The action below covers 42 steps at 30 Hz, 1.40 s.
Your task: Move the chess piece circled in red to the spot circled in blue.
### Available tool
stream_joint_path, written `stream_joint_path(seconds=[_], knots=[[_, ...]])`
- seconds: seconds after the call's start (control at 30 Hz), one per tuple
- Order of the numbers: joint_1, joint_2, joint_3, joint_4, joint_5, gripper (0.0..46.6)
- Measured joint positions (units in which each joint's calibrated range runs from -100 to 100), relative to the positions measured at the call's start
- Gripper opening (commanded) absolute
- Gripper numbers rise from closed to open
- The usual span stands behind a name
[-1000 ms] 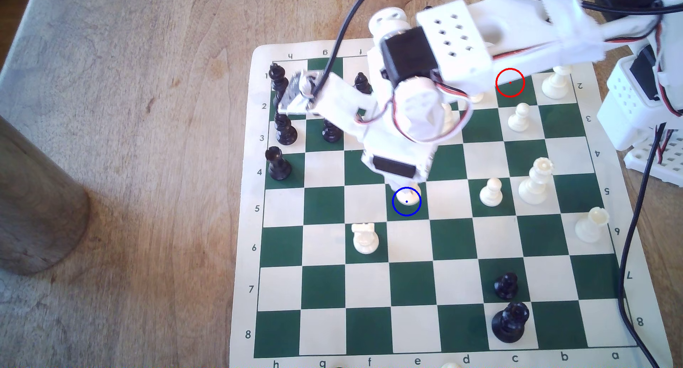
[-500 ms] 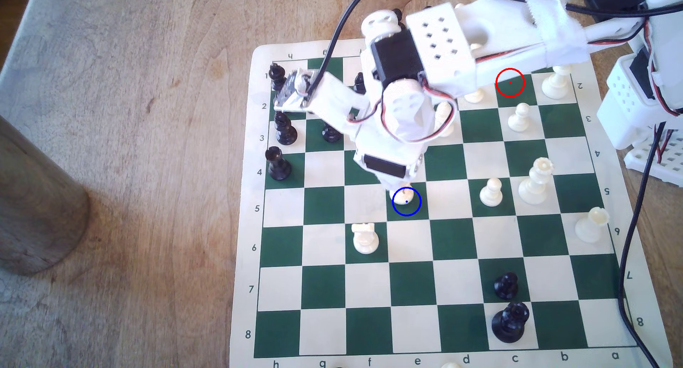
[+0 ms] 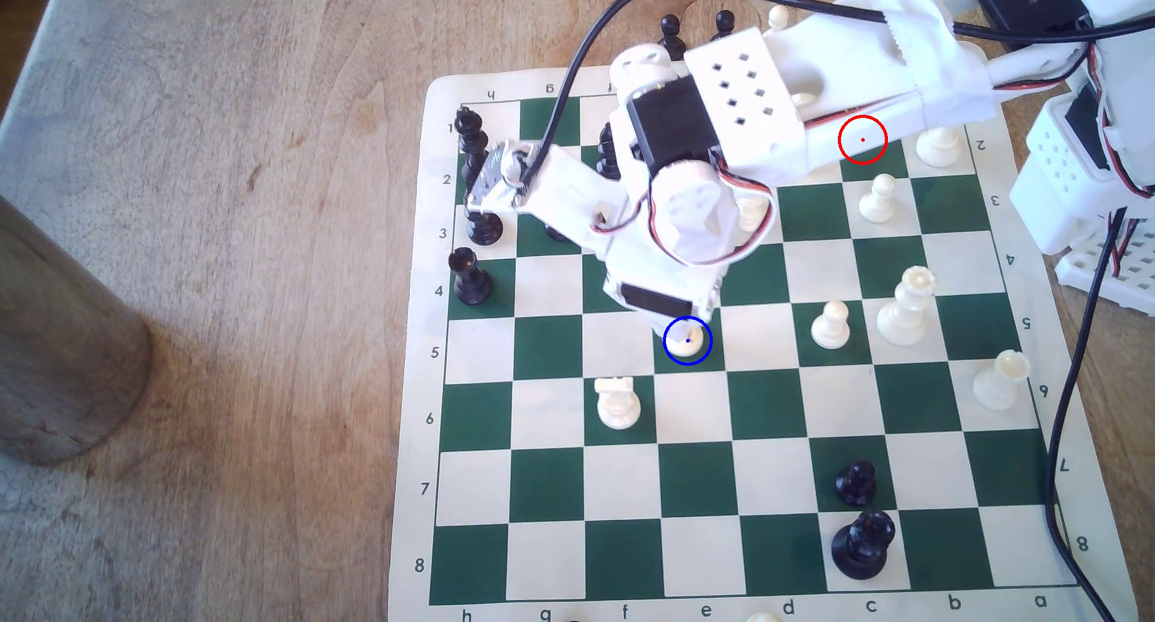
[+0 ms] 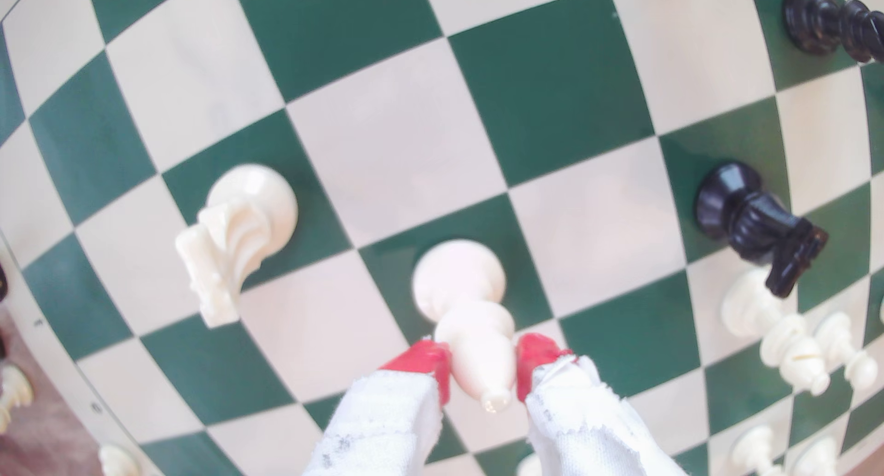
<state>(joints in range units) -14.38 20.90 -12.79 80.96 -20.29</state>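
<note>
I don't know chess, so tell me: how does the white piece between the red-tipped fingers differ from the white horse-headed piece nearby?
The bishop has a smooth, rounded pointed top; the knight has a carved horse head with a mane. The bishop sits between the gripper tips on the square ringed in blue; the knight stands free, untouched, on a neighbouring diagonal square. Both are cream-white with round bases, on dark green squares.

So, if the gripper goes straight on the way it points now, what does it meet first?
The gripper points down, shut on the white bishop. Its base would likely press onto the blue-ringed dark square; whether it already touches is unclear.
</note>
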Motion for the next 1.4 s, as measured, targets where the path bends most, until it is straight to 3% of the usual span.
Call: stream_joint_path(seconds=[0.03,0.3,0.63,0.83,0.97,1.0,1.03,1.07,1.1,1.2,1.4], knots=[[-0.29,0.0,0.0,0.32,0.0,9.8],[-0.29,0.0,0.0,1.51,0.1,17.8],[0.59,-2.76,0.0,7.41,0.39,20.4],[-0.22,-12.4,0.0,14.02,0.39,17.7],[2.43,-23.13,5.15,16.97,0.98,17.1],[2.73,-25.64,7.41,17.05,1.12,15.5],[2.8,-28.99,10.66,17.13,1.12,5.9],[2.58,-36.87,18.44,17.21,1.12,1.5],[2.43,-40.72,21.87,17.21,1.12,0.5],[2.51,-55.47,34.43,17.21,1.27,0.2],[6.93,-78.01,48.17,15.38,2.98,0.2]])
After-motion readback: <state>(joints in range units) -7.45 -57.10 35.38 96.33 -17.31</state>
